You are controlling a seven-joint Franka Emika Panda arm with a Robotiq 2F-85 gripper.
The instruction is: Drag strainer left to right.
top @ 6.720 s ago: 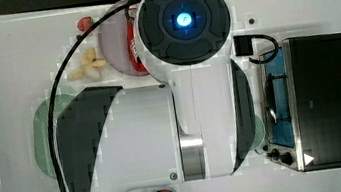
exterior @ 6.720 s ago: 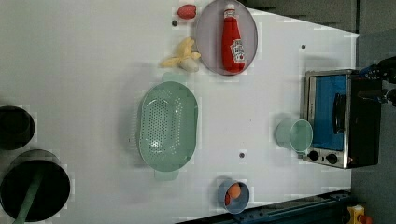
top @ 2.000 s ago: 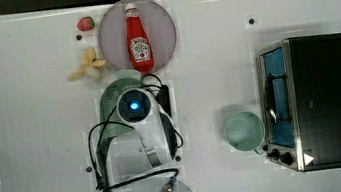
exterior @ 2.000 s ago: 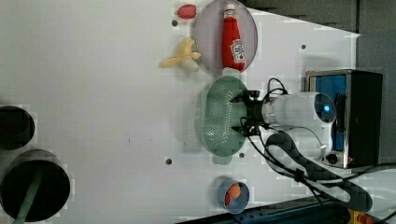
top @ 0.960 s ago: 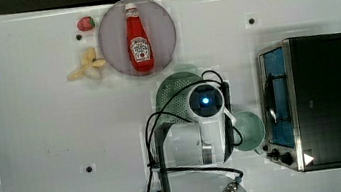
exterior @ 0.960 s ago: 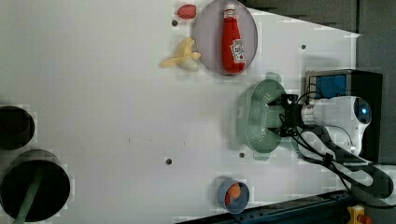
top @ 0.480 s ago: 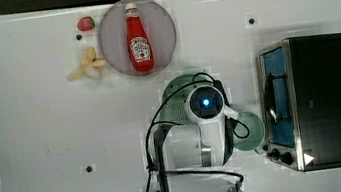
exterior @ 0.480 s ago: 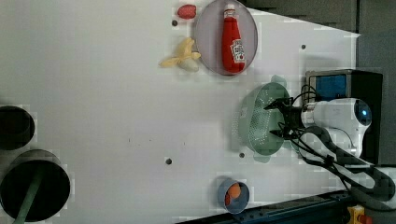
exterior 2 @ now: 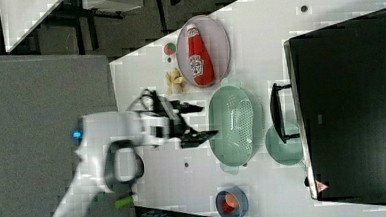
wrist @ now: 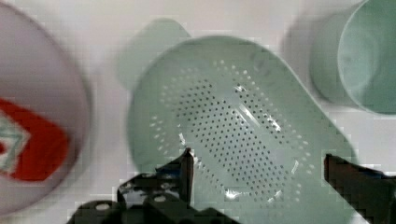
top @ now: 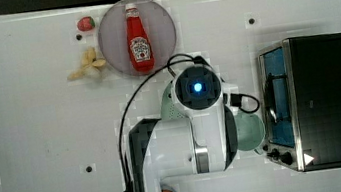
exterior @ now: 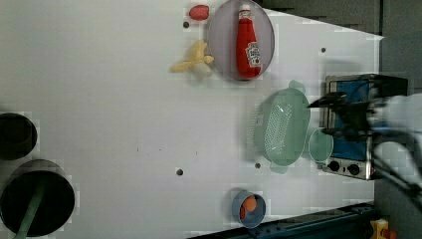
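Observation:
The muted-green strainer [exterior: 282,127] rests on the white table, just beside the mint cup [exterior: 320,145] and the toaster oven. My gripper [exterior: 328,118] hovers above the strainer, open, with nothing between its fingers. In the wrist view the holed bowl of the strainer [wrist: 243,135] lies below the gripper [wrist: 261,165], with one dark fingertip on either side. In the right view the gripper [exterior 2: 199,121] shows to the right view's left of the strainer [exterior 2: 232,124]. In the top view my arm covers most of the strainer [top: 167,107].
A grey plate [top: 115,38] holds a ketchup bottle [top: 138,40]; banana pieces [top: 86,67] and a strawberry [top: 85,23] lie near it. The toaster oven [top: 325,99] stands at the top view's right. A blue bowl [exterior: 248,209] sits at the front edge, and black pots [exterior: 35,201] at the left view's left.
My gripper has risen up out of the strainer, still open. The strainer is now by the mint cup, moved from the middle of the table.

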